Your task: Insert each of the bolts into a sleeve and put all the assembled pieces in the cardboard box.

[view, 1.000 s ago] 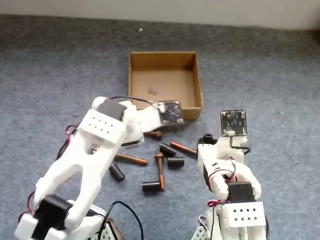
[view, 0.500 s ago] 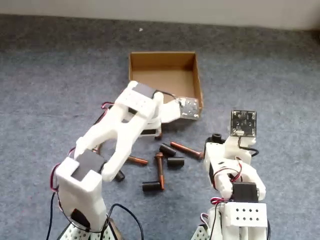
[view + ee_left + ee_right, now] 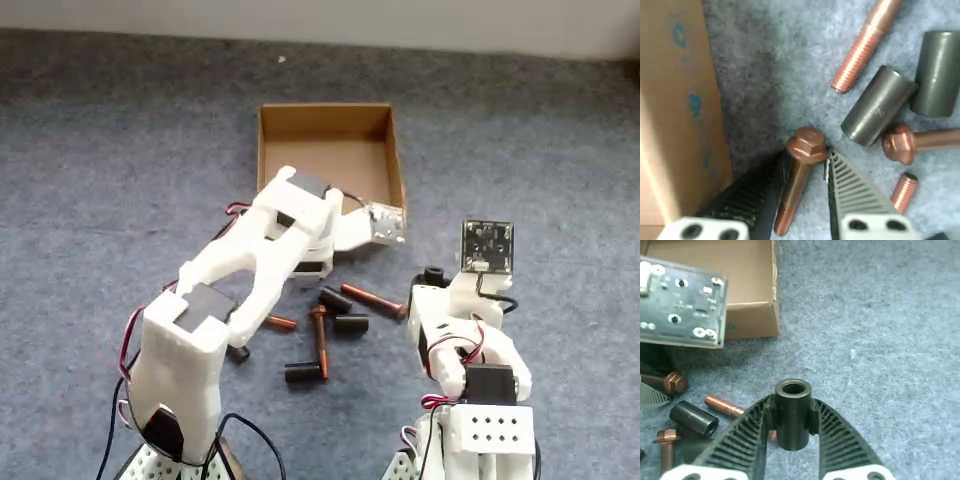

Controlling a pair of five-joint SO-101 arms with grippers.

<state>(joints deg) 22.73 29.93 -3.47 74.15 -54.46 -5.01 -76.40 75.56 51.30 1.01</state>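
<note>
My left gripper point(image 3: 807, 156) lies along a copper bolt point(image 3: 805, 145) on the carpet beside the cardboard box point(image 3: 675, 100), its fingertips apart on both sides of the shank just below the hex head. In the high view the left arm point(image 3: 290, 215) stretches to the box's point(image 3: 325, 111) near wall and covers that bolt. My right gripper point(image 3: 791, 432) is shut on an upright black sleeve point(image 3: 792, 412) with its bore facing up. It hangs over the carpet to the right of the loose parts, and the sleeve point(image 3: 433, 275) also shows from above.
Loose on the carpet between the arms are a bolt point(image 3: 370, 297), another bolt point(image 3: 320, 340), a third bolt point(image 3: 278, 322) partly under the left arm, and several black sleeves point(image 3: 350, 323). Open carpet lies to the right of the box.
The left arm swung right toward the box's near wall and settled over the bolt. The right arm shifted slightly right with its sleeve, then held still.
</note>
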